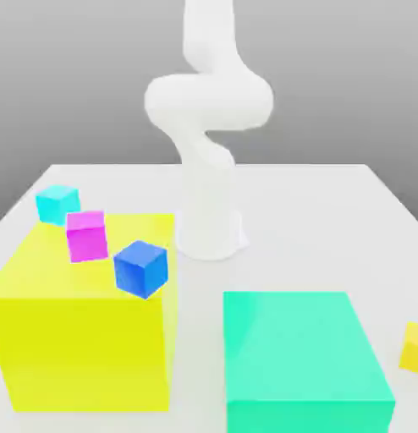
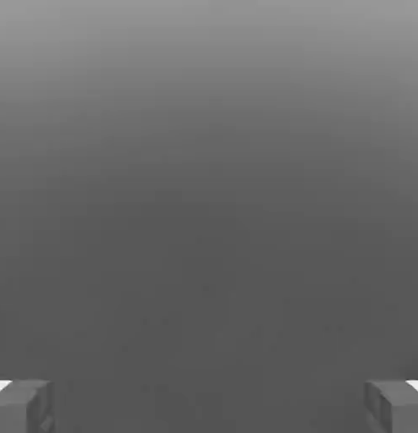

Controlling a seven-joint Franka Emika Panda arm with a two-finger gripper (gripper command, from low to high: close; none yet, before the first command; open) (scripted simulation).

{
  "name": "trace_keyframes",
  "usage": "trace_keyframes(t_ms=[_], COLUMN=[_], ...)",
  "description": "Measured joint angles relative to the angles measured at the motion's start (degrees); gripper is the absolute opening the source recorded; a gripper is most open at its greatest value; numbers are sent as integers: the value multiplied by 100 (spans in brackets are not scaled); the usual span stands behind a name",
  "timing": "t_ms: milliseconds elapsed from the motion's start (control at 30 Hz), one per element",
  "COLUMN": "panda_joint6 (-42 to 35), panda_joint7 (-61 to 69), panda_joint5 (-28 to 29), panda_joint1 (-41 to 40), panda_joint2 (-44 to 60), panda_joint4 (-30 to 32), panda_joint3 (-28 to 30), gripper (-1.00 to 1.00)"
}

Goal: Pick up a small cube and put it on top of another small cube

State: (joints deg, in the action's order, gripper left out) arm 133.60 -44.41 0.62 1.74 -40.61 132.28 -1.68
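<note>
You have the small yellow-orange cube point(image 1: 415, 347) at the far edge of the exterior view's right, low on the white table point(image 1: 331, 220), and partly cut by the picture border. Just beside it, toward the exterior view's left, stands a large green block point(image 1: 301, 355); this block is between the cube and the other objects.

The magenta-pink cube point(image 1: 86, 235) is well apart from the yellow-orange one, on the exterior view's left. It appears to sit at the upper back part of the large yellow block point(image 1: 85, 330), but you cannot tell surely if it rests on the block's top or stands behind it. Near it you see a small cyan cube point(image 1: 57, 204), a little farther back and more to the left, and a small blue cube point(image 1: 141, 269), at the yellow block's front right corner. The blue cube looks tilted. Both small neighbours are close to the pink cube but not touching it.

The white arm point(image 1: 208, 127) rises from its base in the middle of the table, behind the two big blocks, and goes up out of the picture.

In the hand view, the gripper point(image 2: 209, 406) looks at a plain grey background. Its two fingertips point(image 2: 22, 406) stand far from each other, at opposite borders, so the pincer is released and holds nothing.
</note>
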Motion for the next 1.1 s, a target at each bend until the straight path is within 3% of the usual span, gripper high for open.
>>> trace_keyframes(t_ms=[633,900,1033,1067,1100], panda_joint6=[1373,1957,2536,2662,2662], panda_joint7=[932,1169,877,829,829], panda_joint5=[705,1179,1640,1707,1707], panda_joint1=[1390,2035,2421,2521,2521], panda_joint2=[3983,5670,6503,6663,6663], panda_joint4=[380,514,372,338,338], panda_joint3=[-1407,-1704,-1314,-1200,-1200], gripper=[0,0,0,-100,-100])
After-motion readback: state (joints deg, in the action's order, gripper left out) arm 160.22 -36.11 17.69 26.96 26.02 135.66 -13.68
